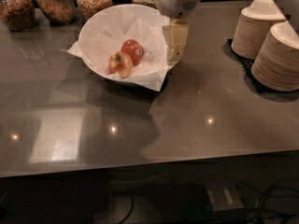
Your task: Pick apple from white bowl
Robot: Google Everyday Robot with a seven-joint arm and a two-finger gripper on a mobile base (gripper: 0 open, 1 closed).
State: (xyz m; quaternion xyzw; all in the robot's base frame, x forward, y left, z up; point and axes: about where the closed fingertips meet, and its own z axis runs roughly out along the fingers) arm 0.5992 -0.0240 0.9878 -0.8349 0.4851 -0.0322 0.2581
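On tabletop [187,115]: white bowl [100,29] holding two apples [132,50], side by side.
By bowl's right rim: gripper [174,45], pointing down.
Grip state: holding nothing; open or closed, cannot tell.

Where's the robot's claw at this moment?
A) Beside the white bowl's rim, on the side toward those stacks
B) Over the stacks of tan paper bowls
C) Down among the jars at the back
A: the gripper hangs at the white bowl rim on the side facing the stacked tan bowls, with the apples lying in the bowl apart from it.
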